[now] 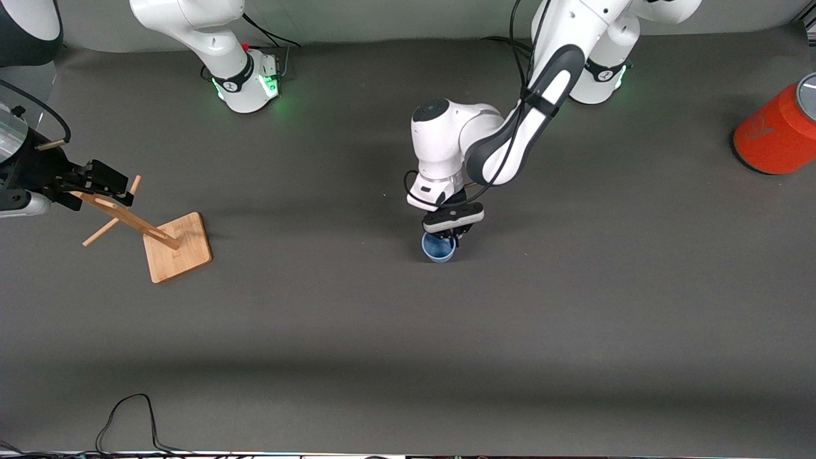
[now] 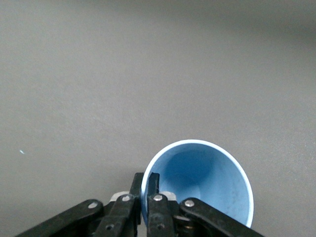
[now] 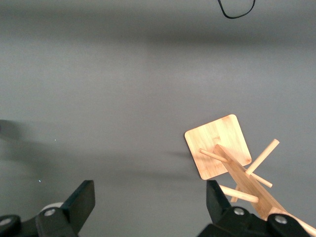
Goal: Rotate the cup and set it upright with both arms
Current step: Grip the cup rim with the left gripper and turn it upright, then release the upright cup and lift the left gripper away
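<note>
Left gripper (image 1: 450,238) clamped on the rim of the cup (image 1: 438,248), one finger inside the wall and one outside, as seen in the left wrist view (image 2: 146,195). Cup (image 2: 197,182) directly under that gripper near the middle of the table (image 1: 408,331), mouth open toward the wrist camera, looking close to upright or tipped slightly; contact with the table not clear. Judged step: finishing the turn to vertical and setting down. Best done slowly, with the pinch kept firm on the thin wall, the wrist levelled until the rim sits flat, then lowered until the base bears fully before letting go. Risk: thin light plastic slipping or flexing in a rim pinch, and tipping if released while tilted.

Right gripper (image 3: 148,207) spread wide and holding nothing, waiting well away toward the right arm's end, over the wooden rack (image 1: 167,241). Rack pegs (image 3: 244,175) close beneath those fingers. Orange-red can (image 1: 779,132) well apart at the left arm's end.
</note>
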{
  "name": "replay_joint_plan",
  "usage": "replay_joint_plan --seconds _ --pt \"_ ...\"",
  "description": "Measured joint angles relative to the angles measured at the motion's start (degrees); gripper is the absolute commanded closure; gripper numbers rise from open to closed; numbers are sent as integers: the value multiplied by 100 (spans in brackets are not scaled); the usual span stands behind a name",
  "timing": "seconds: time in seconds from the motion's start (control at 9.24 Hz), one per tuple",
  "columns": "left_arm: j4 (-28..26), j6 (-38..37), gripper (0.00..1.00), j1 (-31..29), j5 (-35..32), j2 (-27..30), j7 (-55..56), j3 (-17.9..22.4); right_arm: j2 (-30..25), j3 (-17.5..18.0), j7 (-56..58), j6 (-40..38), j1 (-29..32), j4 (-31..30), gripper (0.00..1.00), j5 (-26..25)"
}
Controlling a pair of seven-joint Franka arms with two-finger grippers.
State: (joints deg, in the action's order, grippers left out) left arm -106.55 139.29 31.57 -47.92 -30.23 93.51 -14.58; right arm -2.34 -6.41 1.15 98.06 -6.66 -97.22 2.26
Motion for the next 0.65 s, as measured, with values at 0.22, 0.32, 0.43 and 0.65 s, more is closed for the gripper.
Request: replay_joint_plan --seconds 0.22,0.32,0.43,0.65 --pt "3 85 0 -1 23 -78 85 8 0 30 11 5 0 -48 0 4" --pt "4 85 0 -2 24 -79 85 11 1 165 12 5 63 -65 0 4" --pt "32 85 0 -2 24 -78 73 11 3 355 12 5 175 -76 0 4" --pt "228 22 0 -16 163 -65 -134 22 3 442 12 6 227 -77 0 4"
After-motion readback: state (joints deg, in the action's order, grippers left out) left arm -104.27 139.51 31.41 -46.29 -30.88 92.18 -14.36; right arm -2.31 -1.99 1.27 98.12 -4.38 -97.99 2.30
